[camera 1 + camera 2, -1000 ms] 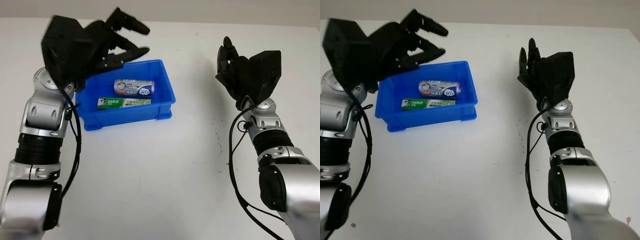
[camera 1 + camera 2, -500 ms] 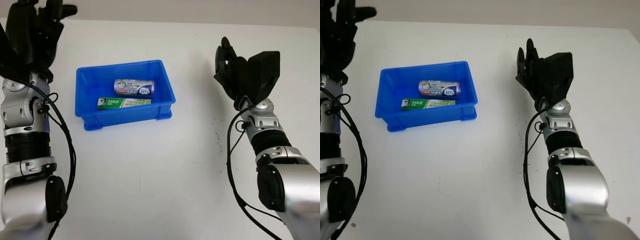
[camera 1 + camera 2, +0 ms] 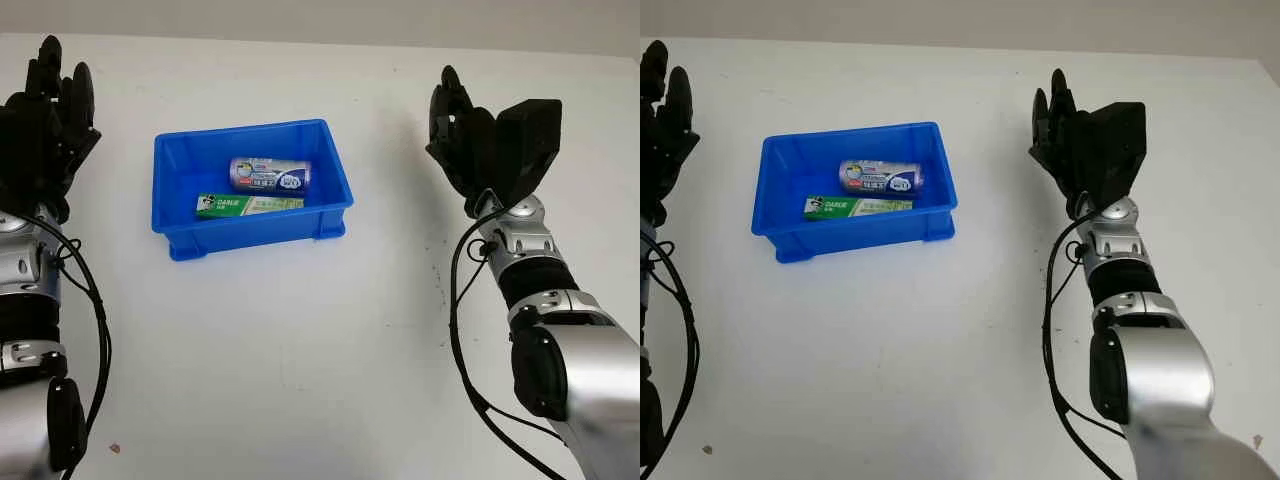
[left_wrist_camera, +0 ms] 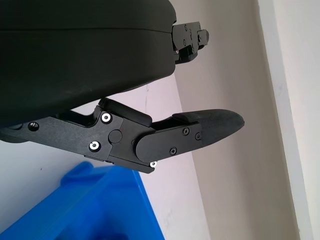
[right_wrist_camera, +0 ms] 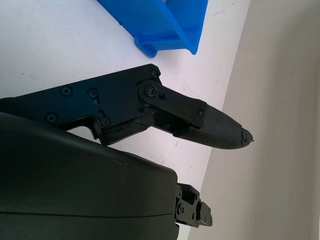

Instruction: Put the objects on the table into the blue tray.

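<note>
The blue tray (image 3: 180,189) sits on the white table (image 3: 300,330). Inside it, a silver-and-blue can (image 3: 269,174) lies on its side toward the far wall (label up), with a green-and-white toothpaste box (image 3: 249,205) flat just in front.

Bright even light, soft faint shadows, sharp focus, no glare on the white table (image 3: 300,330)
</note>
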Robot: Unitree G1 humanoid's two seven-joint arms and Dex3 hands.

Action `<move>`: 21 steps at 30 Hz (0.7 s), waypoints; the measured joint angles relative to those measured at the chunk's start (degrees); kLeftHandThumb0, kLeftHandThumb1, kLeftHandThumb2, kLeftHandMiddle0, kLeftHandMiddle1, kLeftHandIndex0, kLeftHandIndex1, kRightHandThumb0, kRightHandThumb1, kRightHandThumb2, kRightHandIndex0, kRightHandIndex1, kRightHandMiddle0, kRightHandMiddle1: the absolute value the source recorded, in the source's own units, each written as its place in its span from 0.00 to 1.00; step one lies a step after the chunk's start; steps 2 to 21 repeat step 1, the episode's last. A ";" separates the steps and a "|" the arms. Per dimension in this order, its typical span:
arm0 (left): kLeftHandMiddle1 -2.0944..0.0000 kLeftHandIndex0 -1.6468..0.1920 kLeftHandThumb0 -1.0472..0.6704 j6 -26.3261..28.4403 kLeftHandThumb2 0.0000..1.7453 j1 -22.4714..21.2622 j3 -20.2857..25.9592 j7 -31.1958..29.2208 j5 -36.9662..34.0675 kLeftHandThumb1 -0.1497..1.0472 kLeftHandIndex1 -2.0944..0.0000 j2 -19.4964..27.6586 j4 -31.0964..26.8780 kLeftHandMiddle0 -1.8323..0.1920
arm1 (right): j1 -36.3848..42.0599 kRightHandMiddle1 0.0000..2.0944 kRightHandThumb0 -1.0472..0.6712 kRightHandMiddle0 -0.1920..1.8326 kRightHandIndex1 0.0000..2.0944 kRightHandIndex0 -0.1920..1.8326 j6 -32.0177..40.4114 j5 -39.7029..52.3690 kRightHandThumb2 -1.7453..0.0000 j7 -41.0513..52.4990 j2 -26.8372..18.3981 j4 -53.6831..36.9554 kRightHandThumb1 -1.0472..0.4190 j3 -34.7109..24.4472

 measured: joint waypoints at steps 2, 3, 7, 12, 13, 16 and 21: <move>1.00 1.00 0.16 0.43 0.38 0.12 0.10 0.06 -0.44 1.00 1.00 -0.16 0.02 1.00 | 0.00 0.00 0.17 0.00 0.00 0.00 0.00 0.03 0.56 0.02 0.00 0.06 0.00 0.00; 1.00 1.00 0.16 0.43 0.38 0.12 0.10 0.06 -0.44 1.00 1.00 -0.16 0.02 1.00 | 0.00 0.00 0.17 0.00 0.00 0.00 0.00 0.03 0.56 0.02 0.00 0.06 0.00 0.00; 1.00 1.00 0.16 0.43 0.38 0.12 0.10 0.06 -0.44 1.00 1.00 -0.16 0.02 1.00 | 0.00 0.00 0.17 0.00 0.00 0.00 0.00 0.03 0.56 0.02 0.00 0.06 0.00 0.00; 1.00 1.00 0.16 0.43 0.38 0.12 0.10 0.06 -0.44 1.00 1.00 -0.16 0.02 1.00 | 0.00 0.00 0.17 0.00 0.00 0.00 0.00 0.03 0.56 0.02 0.00 0.06 0.00 0.00; 1.00 1.00 0.16 0.43 0.38 0.12 0.10 0.06 -0.44 1.00 1.00 -0.16 0.02 1.00 | 0.00 0.00 0.17 0.00 0.00 0.00 0.00 0.03 0.56 0.02 0.00 0.06 0.00 0.00; 1.00 1.00 0.16 0.43 0.38 0.12 0.10 0.06 -0.44 1.00 1.00 -0.16 0.02 1.00 | 0.00 0.00 0.17 0.00 0.00 0.00 0.00 0.03 0.56 0.02 0.00 0.06 0.00 0.00; 1.00 1.00 0.16 0.43 0.38 0.12 0.10 0.06 -0.44 1.00 1.00 -0.16 0.02 1.00 | 0.00 0.00 0.17 0.00 0.00 0.00 0.00 0.03 0.56 0.02 0.00 0.06 0.00 0.00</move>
